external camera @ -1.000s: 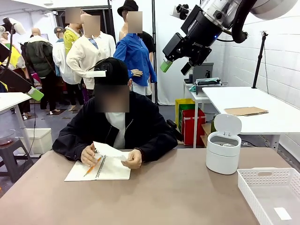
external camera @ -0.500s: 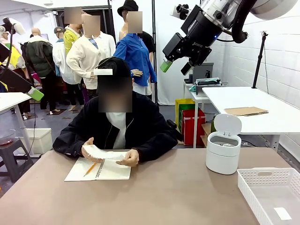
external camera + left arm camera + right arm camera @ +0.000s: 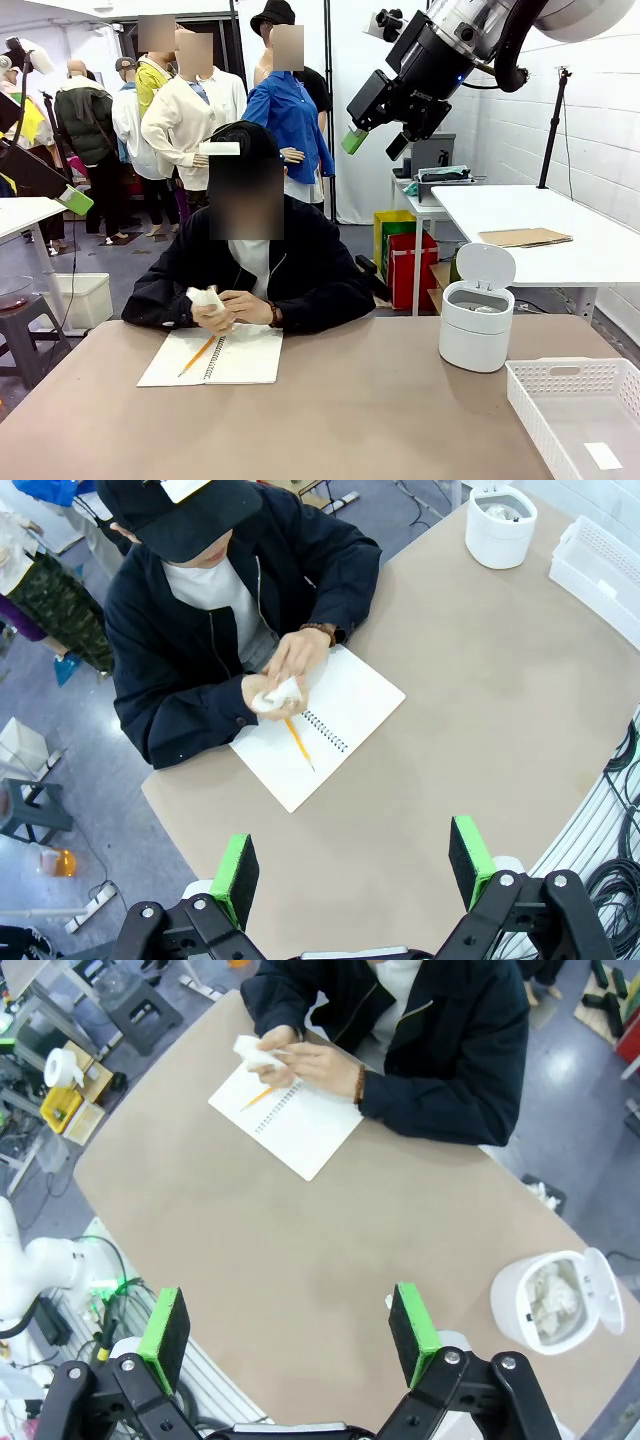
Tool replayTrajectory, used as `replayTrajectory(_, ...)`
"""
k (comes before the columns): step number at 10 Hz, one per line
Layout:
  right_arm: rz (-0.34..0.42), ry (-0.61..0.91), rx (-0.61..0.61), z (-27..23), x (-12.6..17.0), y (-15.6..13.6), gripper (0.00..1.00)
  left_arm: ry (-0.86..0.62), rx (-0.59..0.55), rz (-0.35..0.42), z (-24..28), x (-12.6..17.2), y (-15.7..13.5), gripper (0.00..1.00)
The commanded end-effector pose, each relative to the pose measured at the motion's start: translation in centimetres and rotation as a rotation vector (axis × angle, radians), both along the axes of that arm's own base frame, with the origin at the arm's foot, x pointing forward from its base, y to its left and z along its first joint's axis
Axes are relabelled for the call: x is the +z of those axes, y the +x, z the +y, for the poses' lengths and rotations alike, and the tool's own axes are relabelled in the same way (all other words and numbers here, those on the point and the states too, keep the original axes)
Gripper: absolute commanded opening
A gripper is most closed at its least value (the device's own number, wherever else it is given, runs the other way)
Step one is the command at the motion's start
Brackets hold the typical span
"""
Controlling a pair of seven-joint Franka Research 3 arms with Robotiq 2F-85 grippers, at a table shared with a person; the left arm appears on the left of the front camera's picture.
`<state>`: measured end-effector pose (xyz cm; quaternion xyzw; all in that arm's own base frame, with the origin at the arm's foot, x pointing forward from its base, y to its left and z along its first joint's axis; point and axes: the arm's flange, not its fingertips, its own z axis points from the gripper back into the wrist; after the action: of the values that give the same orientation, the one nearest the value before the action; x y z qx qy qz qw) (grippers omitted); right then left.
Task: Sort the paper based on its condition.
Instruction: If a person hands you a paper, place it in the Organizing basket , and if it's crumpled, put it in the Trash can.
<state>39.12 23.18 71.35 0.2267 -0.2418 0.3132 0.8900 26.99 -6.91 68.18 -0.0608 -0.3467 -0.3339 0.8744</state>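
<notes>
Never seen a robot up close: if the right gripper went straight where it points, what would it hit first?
Probably the bare table between the notebook and the white bin; nothing seems to stand before the right gripper, though depth is unclear.

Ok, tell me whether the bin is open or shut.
Open. The bin has its lid standing up behind the rim, and white wads show inside.

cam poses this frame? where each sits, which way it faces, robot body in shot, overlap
Front: fixed on robot's side, facing the person across the table; right gripper raised upper right.
Left wrist: high, looking down at the table; left gripper at bottom, jaws open.
Right wrist: high, looking down; right gripper at bottom, jaws open.
Shared: all three show the paper in the person's hands, spiral notebook, bin.
</notes>
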Motion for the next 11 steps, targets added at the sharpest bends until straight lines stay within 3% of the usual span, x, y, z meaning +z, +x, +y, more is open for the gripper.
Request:
replayTrajectory(1,0.012,0.010,-0.002,-0.05,0.05,-0.12,1.00,0.003,0.002,0.001,-0.01,0.03,-0.03,1.00)
replayTrajectory(11,0.012,0.010,-0.002,-0.05,0.05,-0.12,1.00,0.003,0.002,0.001,-0.01,0.03,-0.03,1.00)
